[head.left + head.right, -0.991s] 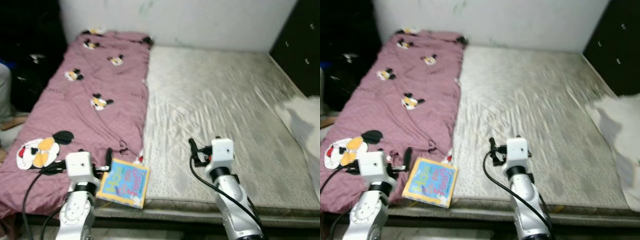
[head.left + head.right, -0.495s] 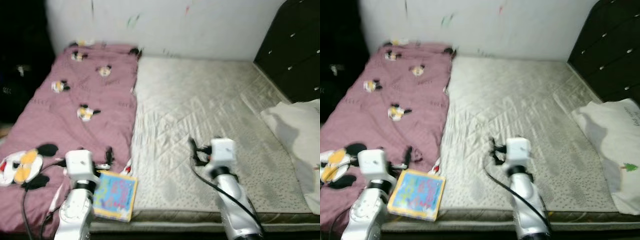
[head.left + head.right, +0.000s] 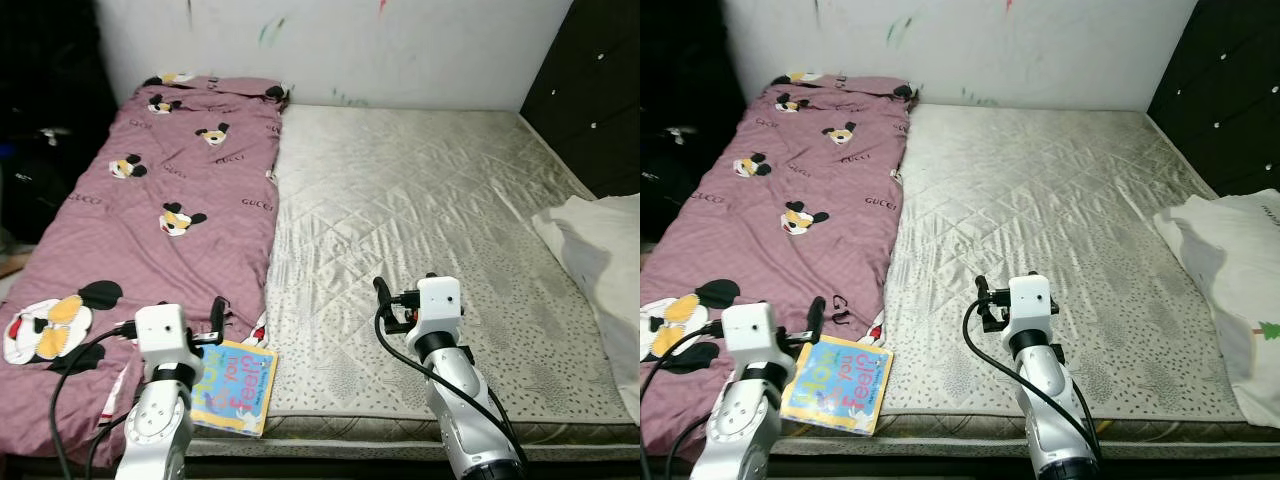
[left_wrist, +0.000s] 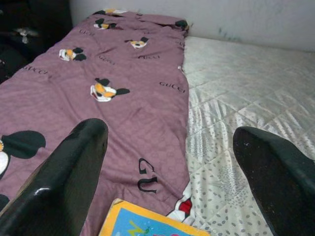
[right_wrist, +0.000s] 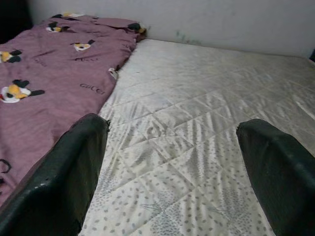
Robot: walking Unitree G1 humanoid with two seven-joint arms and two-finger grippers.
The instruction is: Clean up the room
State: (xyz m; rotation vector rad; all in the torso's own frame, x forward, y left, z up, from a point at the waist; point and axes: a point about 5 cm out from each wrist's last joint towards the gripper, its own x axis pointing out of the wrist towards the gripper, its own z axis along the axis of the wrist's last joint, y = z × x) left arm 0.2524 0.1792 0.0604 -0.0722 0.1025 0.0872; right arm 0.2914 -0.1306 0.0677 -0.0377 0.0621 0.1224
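The whole scene has slid across the head views since a second ago, first swinging right so more of the dark dresser (image 3: 590,90) came in, then back left a little, so the camera is still turning while the things on the bed (image 3: 440,220) have stayed put; the blur of half a second ago is gone too. I take that to mean the robot is still squaring up to the bed before it starts tidying. The book (image 3: 237,385), the likeliest thing to clear, lies flat at the near edge of the bed, half on the purple blanket (image 3: 150,220) and half on the bare mattress, just beside the left hand (image 3: 214,322). In the left wrist view that hand's fingers (image 4: 64,172) stand wide apart with nothing between them, the book's yellow corner (image 4: 147,223) showing low between them, not yet touched. The right hand (image 3: 385,300) hovers over the bare mattress well apart from the book, its fingers (image 5: 64,177) also spread wide and holding nothing. Counting: one book, one blanket laid along the left side of the bed, one white cloth (image 3: 600,250) at the right edge, possibly a pillow or a shirt, too cropped to tell, and two hands. Dark clutter (image 3: 40,150) sits in shadow left of the bed, and I cannot count what is in it.
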